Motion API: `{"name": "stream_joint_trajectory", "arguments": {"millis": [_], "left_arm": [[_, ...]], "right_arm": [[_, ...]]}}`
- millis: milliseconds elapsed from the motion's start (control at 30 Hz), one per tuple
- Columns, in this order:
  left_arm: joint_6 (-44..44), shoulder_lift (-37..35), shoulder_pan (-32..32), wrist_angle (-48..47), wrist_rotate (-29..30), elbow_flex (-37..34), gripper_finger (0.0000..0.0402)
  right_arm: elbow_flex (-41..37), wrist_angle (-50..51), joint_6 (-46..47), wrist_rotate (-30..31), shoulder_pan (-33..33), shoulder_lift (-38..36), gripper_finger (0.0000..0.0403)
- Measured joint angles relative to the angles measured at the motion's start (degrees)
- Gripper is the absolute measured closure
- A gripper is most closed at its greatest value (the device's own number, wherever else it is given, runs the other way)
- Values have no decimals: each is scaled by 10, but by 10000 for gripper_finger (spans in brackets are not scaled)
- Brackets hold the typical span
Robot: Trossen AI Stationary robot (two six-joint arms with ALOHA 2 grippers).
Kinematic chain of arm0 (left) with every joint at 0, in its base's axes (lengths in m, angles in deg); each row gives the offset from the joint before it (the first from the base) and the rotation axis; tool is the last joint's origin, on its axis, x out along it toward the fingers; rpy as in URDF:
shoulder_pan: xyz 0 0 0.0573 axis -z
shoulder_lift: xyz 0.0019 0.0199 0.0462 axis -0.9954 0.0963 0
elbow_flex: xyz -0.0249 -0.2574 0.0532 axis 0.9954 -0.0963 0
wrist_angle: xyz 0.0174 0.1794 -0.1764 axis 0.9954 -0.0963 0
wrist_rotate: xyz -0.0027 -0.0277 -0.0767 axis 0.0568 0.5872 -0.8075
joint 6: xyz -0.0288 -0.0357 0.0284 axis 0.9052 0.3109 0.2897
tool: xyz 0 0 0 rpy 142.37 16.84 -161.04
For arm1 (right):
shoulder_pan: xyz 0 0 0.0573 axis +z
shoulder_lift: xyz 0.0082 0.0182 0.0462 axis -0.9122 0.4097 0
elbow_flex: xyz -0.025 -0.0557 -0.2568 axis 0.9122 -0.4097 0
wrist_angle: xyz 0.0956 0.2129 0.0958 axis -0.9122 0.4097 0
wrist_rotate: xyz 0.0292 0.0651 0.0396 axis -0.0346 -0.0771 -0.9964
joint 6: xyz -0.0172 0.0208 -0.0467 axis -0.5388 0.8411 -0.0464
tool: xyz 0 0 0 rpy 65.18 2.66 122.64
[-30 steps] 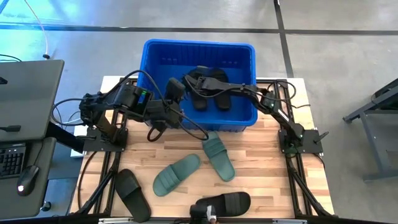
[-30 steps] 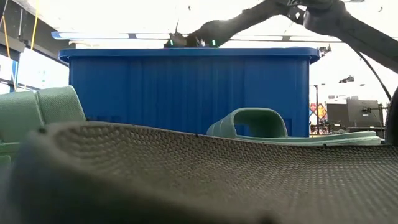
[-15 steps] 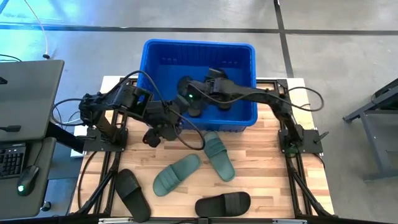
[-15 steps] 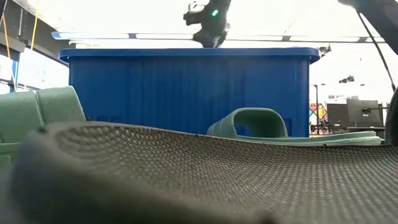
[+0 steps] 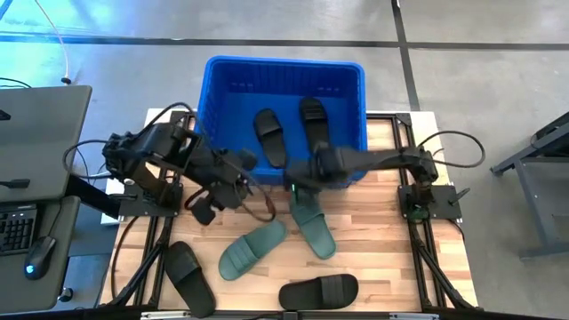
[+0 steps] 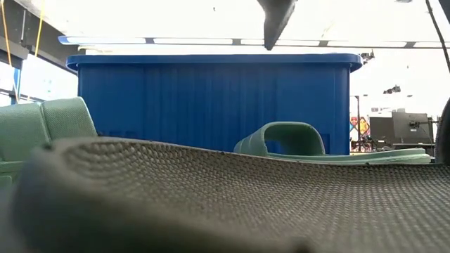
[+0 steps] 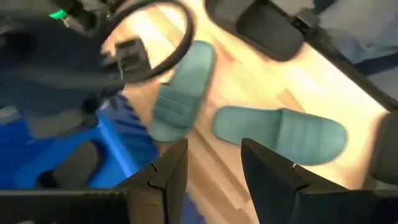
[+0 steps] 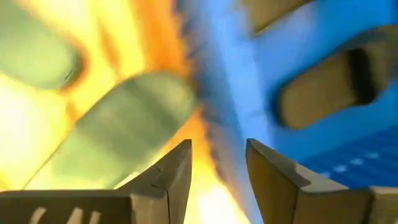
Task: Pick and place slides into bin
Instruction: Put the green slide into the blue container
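Right hand reaching across the counter from the right, hovering at the near wall of the blue bin, just above the upper end of one sage green slide. Fingers spread apart with nothing between them, seen in the right wrist view over the bin's edge and the green slide.

Left hand high over the wood at the left front of the bin, fingers parted and empty, pointed toward both green slides.

Inside the bin, two black slides: one left of centre, the other just right of it, lying roughly side by side on the blue floor.

On the counter, four slides. Second sage green slide angled beside the first, near it, possibly touching at the toe, though hard to tell from above. Black slide near the front left corner. Another black slide at the front edge, centre, filling the foreground of the low view as a dark textured sole.

Beside the counter, on the left, a grey desk with a keyboard and mouse.
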Motion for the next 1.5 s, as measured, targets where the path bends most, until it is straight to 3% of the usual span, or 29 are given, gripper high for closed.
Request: {"name": "stream_joint_trajectory", "arguments": {"millis": [200,433,600,800,1000,1200,1300,1400,1500], "left_arm": [[35,-25,73,-1,23,-77,263],[107,-83,161,-2,153,-261,263],[211,-112,202,20,227,-398,263],[214,-117,212,124,224,-509,263],[176,-118,204,183,177,-527,263],[185,-130,204,182,178,-527,263],[190,-131,204,179,178,-521,263],[191,-131,204,179,176,-515,263],[189,-131,204,177,175,-510,263]], "right_arm": [[-103,-19,71,39,91,1,251],[-234,-54,156,131,171,1,240],[-330,-189,108,136,198,1,244],[-403,-345,40,189,194,1,254],[-412,-358,31,202,167,1,261],[-412,-382,-1,201,138,1,261],[-413,-399,0,171,119,1,263],[-413,-417,1,127,106,1,285],[-413,-436,-9,105,105,0,341]]}}
